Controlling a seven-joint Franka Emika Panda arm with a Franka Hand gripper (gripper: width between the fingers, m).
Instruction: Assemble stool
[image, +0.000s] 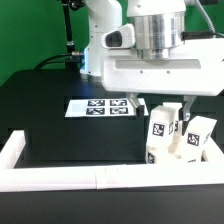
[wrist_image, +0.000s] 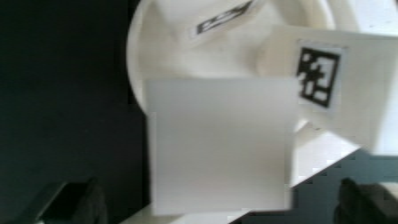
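I have the gripper (image: 160, 108) low over the stool parts, at the table's (image: 45, 115) edge nearest the exterior camera, toward the exterior view's right corner. Its fingers (image: 137, 104) are spread wide and grasp nothing; I see open space between them in the exterior view.

Below and between the fingers stand the legs (image: 163, 128), white blocks with black-and-white tags, crowded together just inside the rail (image: 60, 180) that borders the table. One tagged leg rises right under the gripper, its top near the fingertips; I cannot tell whether it touches them. Another tagged leg (image: 201, 133) leans just beside it toward the exterior view's right.

In the wrist view, a plain white leg face (wrist_image: 217, 140) fills the middle, sitting between the two dark fingertips (wrist_image: 71, 203), apart from both. A tagged leg (wrist_image: 324, 85) is beside it, and the round seat (wrist_image: 196, 40) lies behind them.

The marker board (image: 100, 107) lies flat farther back on the table.
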